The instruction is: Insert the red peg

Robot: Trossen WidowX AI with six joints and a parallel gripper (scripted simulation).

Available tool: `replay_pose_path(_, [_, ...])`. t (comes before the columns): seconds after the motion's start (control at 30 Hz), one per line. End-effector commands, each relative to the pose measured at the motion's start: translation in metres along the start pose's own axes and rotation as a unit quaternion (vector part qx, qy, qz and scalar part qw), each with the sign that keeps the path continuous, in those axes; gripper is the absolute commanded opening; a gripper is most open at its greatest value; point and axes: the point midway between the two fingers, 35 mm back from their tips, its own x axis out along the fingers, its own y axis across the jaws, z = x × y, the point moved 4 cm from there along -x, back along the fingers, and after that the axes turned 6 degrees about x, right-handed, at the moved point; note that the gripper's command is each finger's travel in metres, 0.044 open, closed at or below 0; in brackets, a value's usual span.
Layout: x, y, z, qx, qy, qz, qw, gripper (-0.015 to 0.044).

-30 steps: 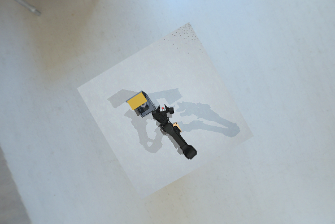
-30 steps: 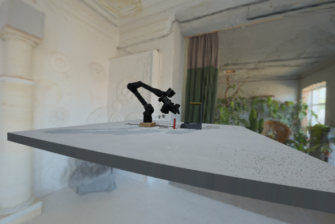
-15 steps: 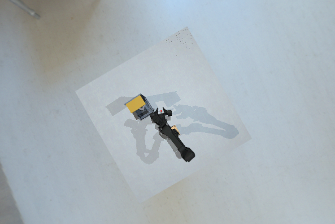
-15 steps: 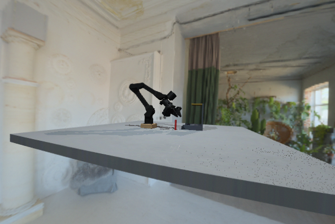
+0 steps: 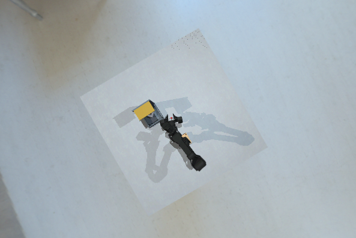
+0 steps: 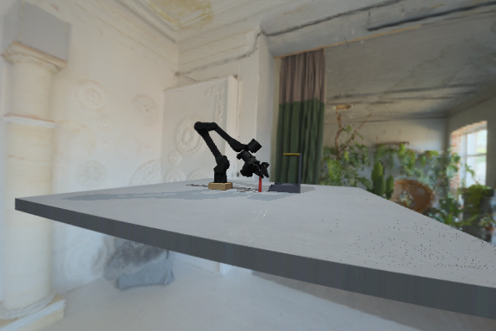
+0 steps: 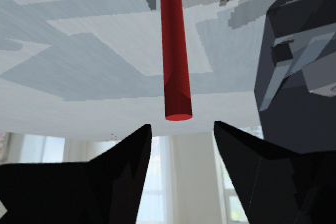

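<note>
The red peg (image 5: pixel 171 118) (image 6: pixel 260 185) (image 7: pixel 176 60) stands upright on the table outside the box (image 6: pixel 285 189) (image 7: pixel 285 120). My gripper (image 5: pixel 170 115) (image 6: pixel 264 175) (image 7: pixel 182 128) is open about halfway, tilted downward, with its tips close to the peg's top. In the wrist view the peg's top end shows just beyond the gap between the fingertips, left of the gap's middle, with no finger touching it. The yellow roof (image 5: pixel 143 110) (image 6: pixel 292 154) sticks out from the box's tall back wall. The grey block (image 7: pixel 322 75) with its hole is partly in view at the right of the wrist view.
The box stands close beside the gripper, its dark side wall near the right finger in the wrist view. The arm's wooden-coloured base (image 5: pixel 186 137) (image 6: pixel 220 186) is on the table (image 6: pixel 192 217) to the left of the peg in the exterior view. Arm shadows fall across the table.
</note>
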Motion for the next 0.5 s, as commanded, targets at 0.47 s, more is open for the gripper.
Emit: replay_pose_path(0.47, [0.016, 0.006, 0.027, -0.003, -0.005, 0.003, 1.000, 0.0220])
